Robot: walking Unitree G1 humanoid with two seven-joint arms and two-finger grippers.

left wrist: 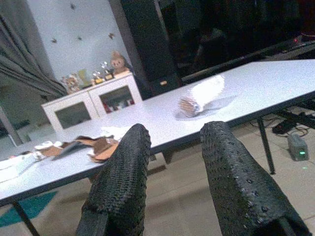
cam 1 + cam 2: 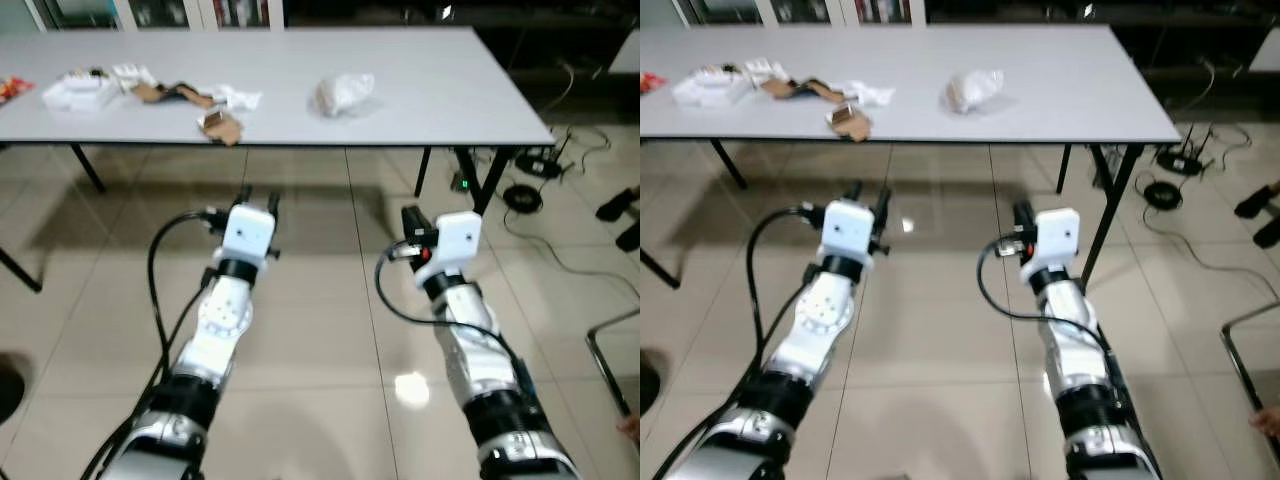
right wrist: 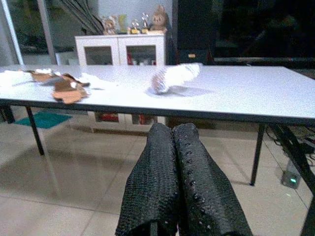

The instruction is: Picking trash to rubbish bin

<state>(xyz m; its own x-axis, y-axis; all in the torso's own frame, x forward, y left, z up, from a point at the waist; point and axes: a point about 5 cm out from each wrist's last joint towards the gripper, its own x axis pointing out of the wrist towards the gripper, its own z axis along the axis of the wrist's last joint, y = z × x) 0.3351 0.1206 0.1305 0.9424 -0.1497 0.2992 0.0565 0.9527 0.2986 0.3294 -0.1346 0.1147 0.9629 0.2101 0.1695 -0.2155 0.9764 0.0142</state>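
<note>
Both hands are held out over the floor tiles, short of the counter's near edge. The left hand [image 1: 170,182] is spread and empty, the right hand [image 3: 172,172] pinched closed on nothing. The crumpled white wrapper [image 2: 345,94] lies ahead near the counter's [image 2: 430,90] middle, roughly between them and a bit nearer the right hand, so probably a right-arm reach. Cardboard scraps [image 2: 222,126] are left of it.

Long white table [image 2: 430,100] on black legs, glossy beige tiled floor [image 2: 320,330], white glass-fronted cabinet [image 3: 120,49], grey curtain [image 1: 24,59]

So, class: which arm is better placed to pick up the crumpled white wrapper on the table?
Probably left: the left tool is open and faces the crumpled white wrapper; the right tool is shut.
</note>
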